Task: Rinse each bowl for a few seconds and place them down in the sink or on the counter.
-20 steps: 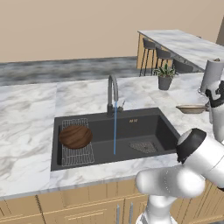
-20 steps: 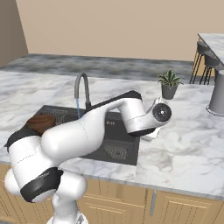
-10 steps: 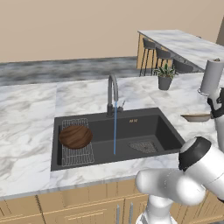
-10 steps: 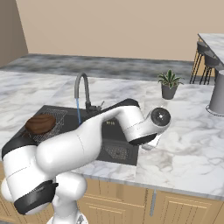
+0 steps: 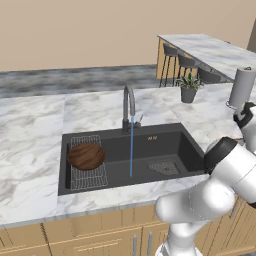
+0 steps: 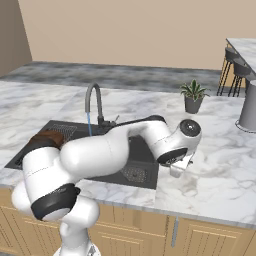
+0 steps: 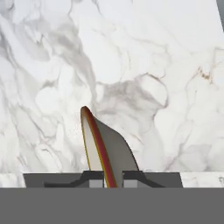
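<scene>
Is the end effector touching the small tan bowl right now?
Touching. In the hand view the end effector has its two dark fingertips closed against both sides of the tan bowl, pinching its rim edge-on above the marble counter.

the left base view looks forward and down from behind the arm's left, across the white marble counter [image 5: 35, 125] to the large black rectangular sink [image 5: 165, 145]. the right base view takes in the same sink [image 6: 142, 172] and counter [image 6: 220, 165] from the right. the hand view looks close down at the counter [image 7: 144, 52].
</scene>
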Tool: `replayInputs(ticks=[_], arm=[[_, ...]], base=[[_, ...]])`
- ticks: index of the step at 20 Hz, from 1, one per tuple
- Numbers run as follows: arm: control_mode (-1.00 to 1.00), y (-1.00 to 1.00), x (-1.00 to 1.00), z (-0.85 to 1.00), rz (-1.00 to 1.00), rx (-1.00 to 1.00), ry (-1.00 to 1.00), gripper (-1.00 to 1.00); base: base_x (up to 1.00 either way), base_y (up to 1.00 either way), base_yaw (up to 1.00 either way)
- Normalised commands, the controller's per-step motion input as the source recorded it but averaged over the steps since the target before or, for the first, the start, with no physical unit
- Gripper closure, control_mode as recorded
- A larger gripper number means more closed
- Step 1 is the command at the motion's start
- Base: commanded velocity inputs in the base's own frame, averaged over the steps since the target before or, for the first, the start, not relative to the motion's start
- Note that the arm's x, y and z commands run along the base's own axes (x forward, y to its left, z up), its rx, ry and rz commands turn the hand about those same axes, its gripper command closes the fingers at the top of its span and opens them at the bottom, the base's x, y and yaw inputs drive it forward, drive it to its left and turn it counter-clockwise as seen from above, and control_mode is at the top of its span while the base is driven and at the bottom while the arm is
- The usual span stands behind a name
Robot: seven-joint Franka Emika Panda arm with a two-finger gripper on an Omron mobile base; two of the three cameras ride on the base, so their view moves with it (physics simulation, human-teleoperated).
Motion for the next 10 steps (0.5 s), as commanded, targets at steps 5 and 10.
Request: replayInputs(ticks=[5,10], arm=[[-1.0,-0.42,-0.04,-0.56,0.02,0.0,0.14,1.0],[-1.0,-0.27,-0.31,-0.65,0.08,0.01,0.04,1.0]], base=[[0.0,0.0,0.0],[0.0,0.0,0.0]])
